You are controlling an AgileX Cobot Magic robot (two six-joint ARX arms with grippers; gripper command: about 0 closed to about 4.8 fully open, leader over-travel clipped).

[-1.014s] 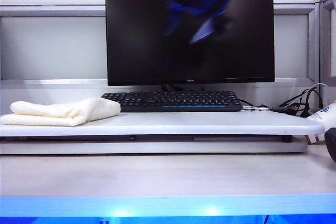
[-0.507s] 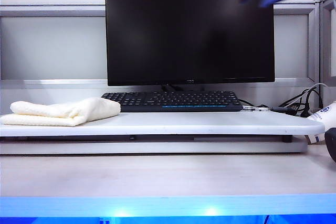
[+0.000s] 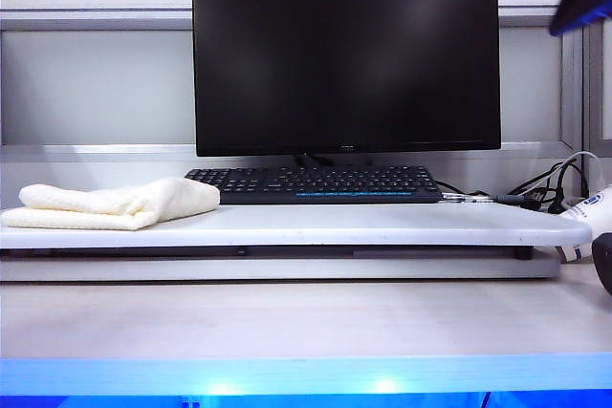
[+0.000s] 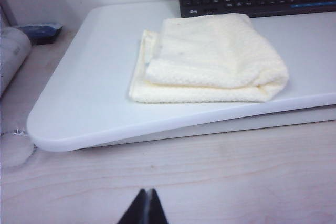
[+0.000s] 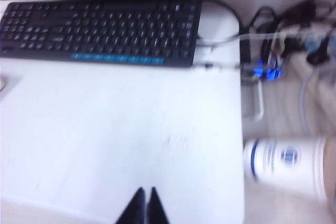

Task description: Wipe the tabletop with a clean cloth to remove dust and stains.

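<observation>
Probably best pinched at the soft, light cloth [image 3: 120,204] fold, lower left, with left gripper [image 4: 146,204] and right gripper [image 5: 145,202] clenched empty.

Office desk, monitor [image 3: 346,59], keyboard [image 3: 313,183], partition

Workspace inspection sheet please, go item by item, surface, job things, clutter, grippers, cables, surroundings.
Surface: tabletop, glossy white, raised above the wood-grain desk; faint marks in the right wrist view.
Job's things: cloth, folded, lying on the tabletop's left end, untouched.
Clutter: keyboard at the back; white cup with blue print off the right end.
Grippers: left gripper shut, empty, over the desk before the cloth; right gripper shut, empty, above the tabletop's right part.
Cables: tangle at back right.
Surroundings: dark monitor, grey partition.
</observation>
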